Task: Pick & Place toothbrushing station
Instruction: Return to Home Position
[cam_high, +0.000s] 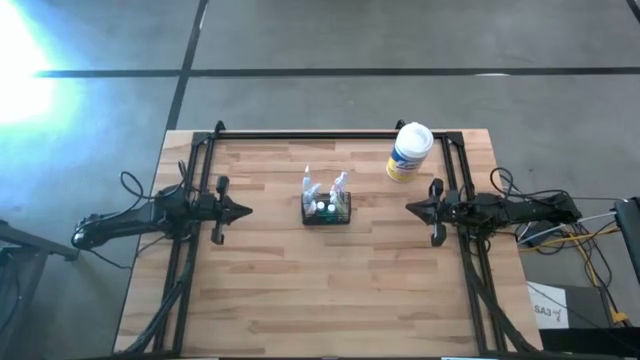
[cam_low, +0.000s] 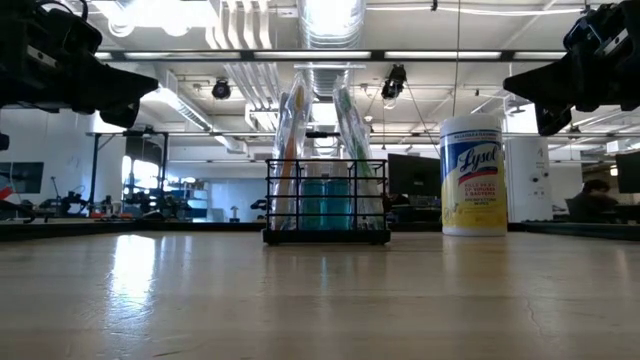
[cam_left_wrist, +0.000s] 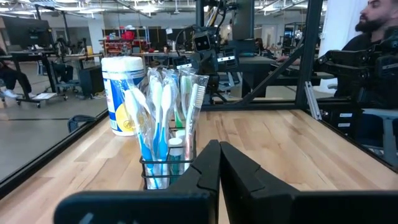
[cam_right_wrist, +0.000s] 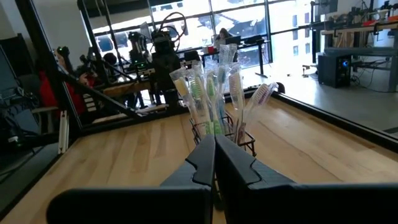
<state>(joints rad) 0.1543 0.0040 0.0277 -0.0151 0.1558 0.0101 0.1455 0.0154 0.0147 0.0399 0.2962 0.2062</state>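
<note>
From above, the toothbrushing station (cam_high: 327, 212) stands mid-way on the wooden table (cam_high: 300, 290), wrapped toothbrushes (cam_high: 322, 187) upright inside, between my left gripper (cam_high: 247, 211) and right gripper (cam_high: 409, 208). Low down, a Lysol tub (cam_low: 472, 175) stands near it. Wrist views: both finger pairs pressed together, empty.

The black wire-mesh caddy (cam_high: 327, 214) stands upright on the table (cam_high: 300, 290), slightly toward 12 o'clock from its centre. Clear-wrapped toothbrushes (cam_high: 322, 186) stand in it, rising well above its rim, beside small teal bottles (cam_low: 325, 205).
</note>
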